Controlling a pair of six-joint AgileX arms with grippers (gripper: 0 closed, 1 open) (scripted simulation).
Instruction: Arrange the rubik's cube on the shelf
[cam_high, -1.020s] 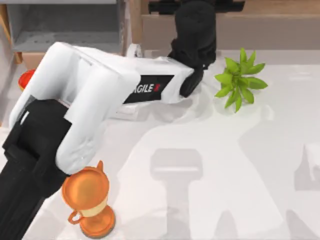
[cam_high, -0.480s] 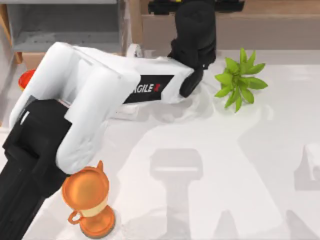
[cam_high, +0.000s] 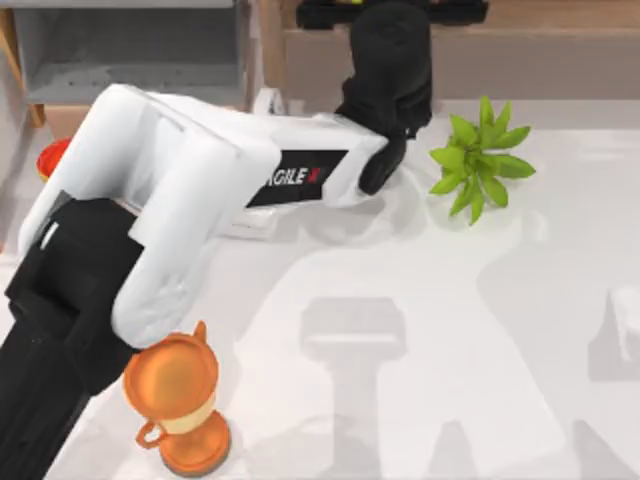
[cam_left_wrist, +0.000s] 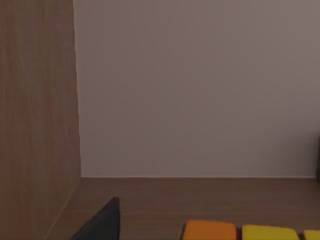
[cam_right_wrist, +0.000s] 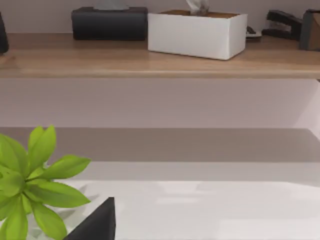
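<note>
Rubik's cube (cam_left_wrist: 250, 232) – one – on the shelf (cam_left_wrist: 200, 200) beneath left tool (cam_high: 385, 12).

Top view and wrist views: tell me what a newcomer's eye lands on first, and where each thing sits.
The left arm dominates the top view, stretching from the lower left up to the shelf at the back. An orange trophy stands near the table's front left, and a green potted plant sits right of centre near the shelf. In the left wrist view, the rubik's cube shows orange and yellow tiles on a wooden surface.
</note>
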